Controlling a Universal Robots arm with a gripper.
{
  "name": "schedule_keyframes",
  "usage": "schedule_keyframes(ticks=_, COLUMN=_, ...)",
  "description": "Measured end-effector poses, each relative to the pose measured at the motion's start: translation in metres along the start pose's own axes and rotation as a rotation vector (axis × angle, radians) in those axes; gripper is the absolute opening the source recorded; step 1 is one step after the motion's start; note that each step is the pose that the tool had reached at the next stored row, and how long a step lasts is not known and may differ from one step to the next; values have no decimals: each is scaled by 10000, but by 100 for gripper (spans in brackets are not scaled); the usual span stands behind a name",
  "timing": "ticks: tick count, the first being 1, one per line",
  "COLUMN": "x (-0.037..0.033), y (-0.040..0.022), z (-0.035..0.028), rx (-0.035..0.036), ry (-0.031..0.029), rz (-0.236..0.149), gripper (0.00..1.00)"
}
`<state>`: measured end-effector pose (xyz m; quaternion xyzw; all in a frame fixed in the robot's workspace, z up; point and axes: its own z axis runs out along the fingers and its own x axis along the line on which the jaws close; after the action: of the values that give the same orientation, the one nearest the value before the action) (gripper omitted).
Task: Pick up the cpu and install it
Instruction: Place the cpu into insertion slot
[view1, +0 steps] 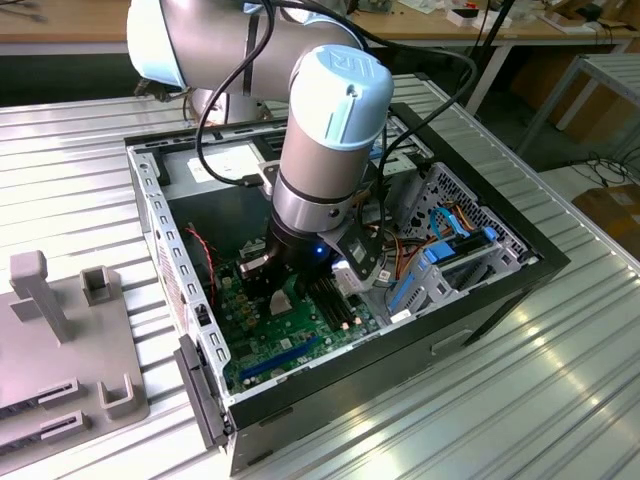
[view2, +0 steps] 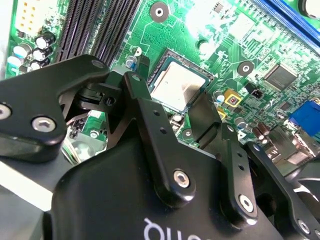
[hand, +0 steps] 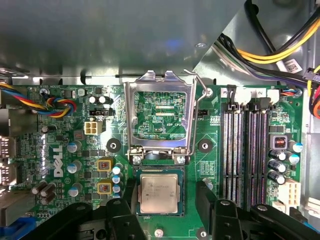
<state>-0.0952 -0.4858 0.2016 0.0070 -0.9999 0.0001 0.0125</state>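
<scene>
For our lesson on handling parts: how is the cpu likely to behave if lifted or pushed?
The cpu is a flat, metal-topped square, so probably stiff and light. Its smooth top and thin edges may slip in the claw. Lying flat in the socket, it should not roll or tip.

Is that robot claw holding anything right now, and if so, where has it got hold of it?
Nothing is held. The gripper is open, its fingers apart on either side of the cpu, which lies flat in the socket.
</scene>
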Motion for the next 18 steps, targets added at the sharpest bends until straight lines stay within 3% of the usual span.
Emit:
schedule_keyframes(ticks=6, x=3, y=-1, z=-31, rx=2, ry=2, rz=2, gripper=59)
schedule_keyframes(ticks=14, x=11, y=0, z=-166, rx=2, ry=-30, rz=2, gripper=59)
schedule_keyframes(ticks=18, x=12, y=0, z=-168, rx=-4, ry=-32, rz=2, gripper=59)
